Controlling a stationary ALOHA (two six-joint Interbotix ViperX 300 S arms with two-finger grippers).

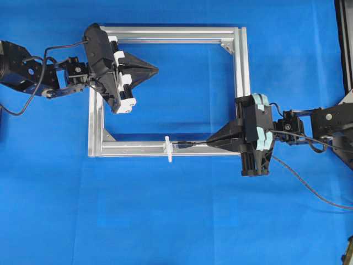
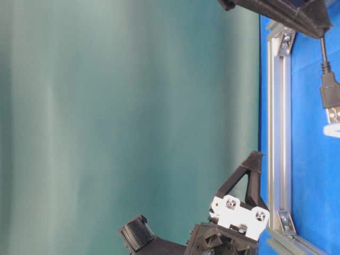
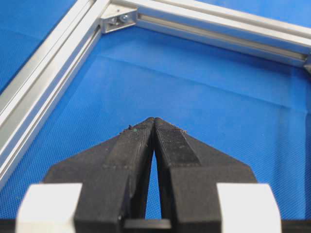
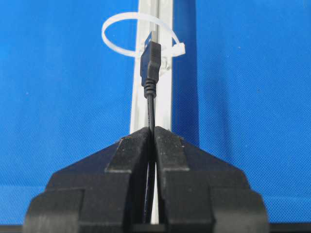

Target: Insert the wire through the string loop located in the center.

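The silver frame (image 1: 240,66) lies flat on the blue tabletop (image 1: 165,221), with bare cloth open inside it and all around. The left gripper (image 1: 156,69) hangs over the inside of the frame near its upper left corner, its fingers (image 3: 141,141) pressed together on nothing. The right gripper (image 1: 209,142) sits over the frame's lower bar, fingers (image 4: 133,145) clamped on the wire (image 1: 190,144). The wire's short free end runs along the bar, plug pointing left at the string loop (image 1: 169,149), which stands across the bar. From the right wrist the plug tip reaches the loop's ring; whether it has entered is hard to judge. The wire's tail trails off the tabletop's right edge.
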